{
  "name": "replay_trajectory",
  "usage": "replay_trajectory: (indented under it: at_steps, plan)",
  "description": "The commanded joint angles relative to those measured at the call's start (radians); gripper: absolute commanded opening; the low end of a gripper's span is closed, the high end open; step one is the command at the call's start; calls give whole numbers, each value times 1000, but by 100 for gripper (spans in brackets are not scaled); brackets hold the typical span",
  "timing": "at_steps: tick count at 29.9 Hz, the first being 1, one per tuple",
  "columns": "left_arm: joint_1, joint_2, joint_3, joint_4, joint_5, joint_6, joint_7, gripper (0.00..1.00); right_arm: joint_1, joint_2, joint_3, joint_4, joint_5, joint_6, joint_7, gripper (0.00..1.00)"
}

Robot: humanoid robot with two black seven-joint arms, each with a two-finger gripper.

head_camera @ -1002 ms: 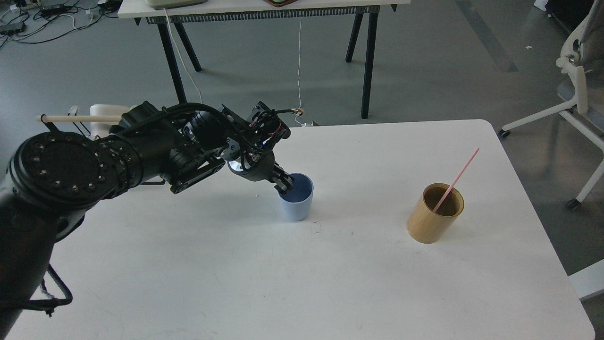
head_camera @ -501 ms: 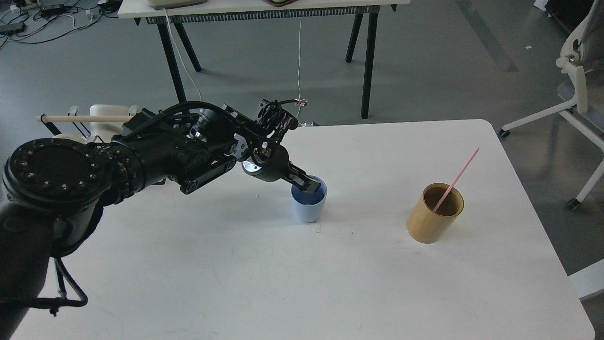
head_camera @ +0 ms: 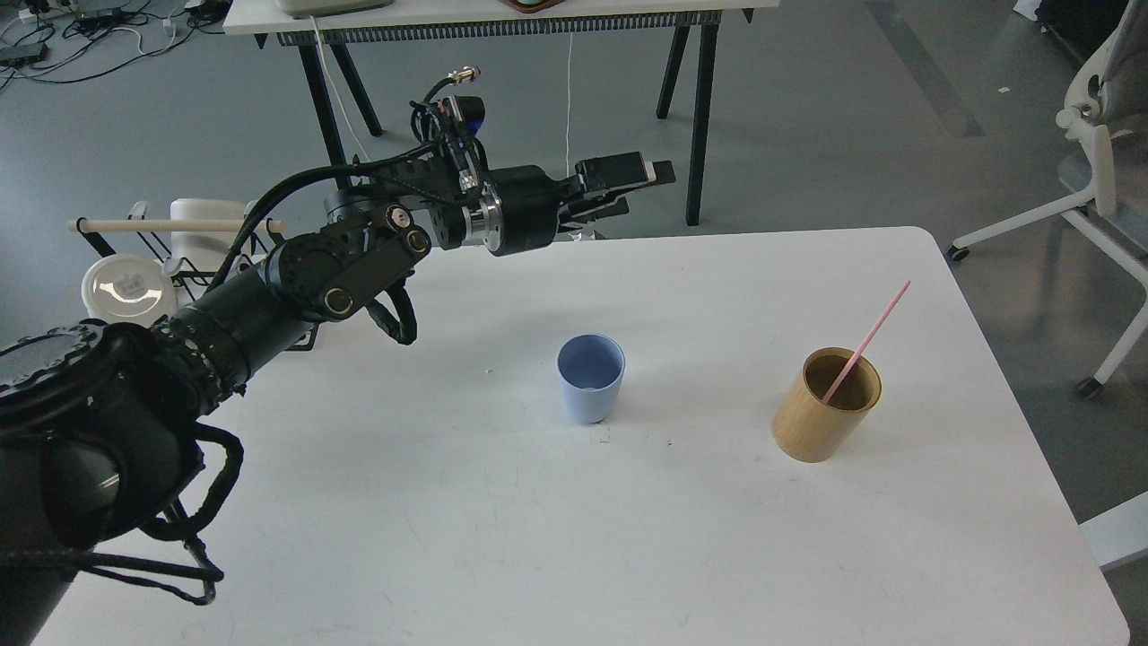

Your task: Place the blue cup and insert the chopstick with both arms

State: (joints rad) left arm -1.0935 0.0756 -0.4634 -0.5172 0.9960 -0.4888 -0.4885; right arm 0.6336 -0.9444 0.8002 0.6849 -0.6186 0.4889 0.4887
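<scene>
The blue cup [head_camera: 590,391] stands upright and alone near the middle of the white table [head_camera: 448,538]. The pink chopstick [head_camera: 866,342] leans in the tan wooden holder [head_camera: 823,411] to the cup's right, its upper end pointing up and right. My left gripper [head_camera: 642,190] is open and empty. It is raised well above the table near its far edge, up and behind the cup, with its fingers pointing right. My right arm is out of view.
A wire rack with a pale wooden rod [head_camera: 170,224] and a white round lid [head_camera: 126,287] stand off the table's left far corner. Another table's black legs [head_camera: 700,117] stand beyond the far edge. A white office chair [head_camera: 1099,179] is at the right.
My left gripper has let go of the blue cup's rim, opened, and lifted up and back to the right. The cup stays standing where it was set down.
</scene>
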Motion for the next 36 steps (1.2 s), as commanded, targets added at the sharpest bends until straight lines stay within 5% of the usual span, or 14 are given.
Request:
replay_trajectory:
  at_steps: [1, 5, 11, 16, 19, 23, 36]
  plan:
    - [6, 27, -41, -1, -149, 0, 0, 98, -2, -2, -1, 37, -180, 0, 0, 99]
    - [6, 47, -44, -3, -264, 0, 0, 98, -2, -23, -2, 137, -357, 0, 0, 99]
    - [6, 52, -46, -3, -333, 0, 0, 98, -46, -238, -42, 451, -449, 0, 0, 99]
    - [6, 50, -44, -3, -333, 0, 0, 98, -60, -323, -203, 558, -596, -293, 0, 99]
    - [6, 47, -44, -3, -333, 0, 0, 98, -60, -315, -327, 567, -659, -505, 0, 99]
    - [21, 44, -41, -3, -333, 0, 0, 98, -60, -263, -441, 568, -662, -656, 0, 98]
    - [47, 50, -41, -3, -333, 0, 0, 99, -63, -56, -532, 547, -687, -684, 0, 92]
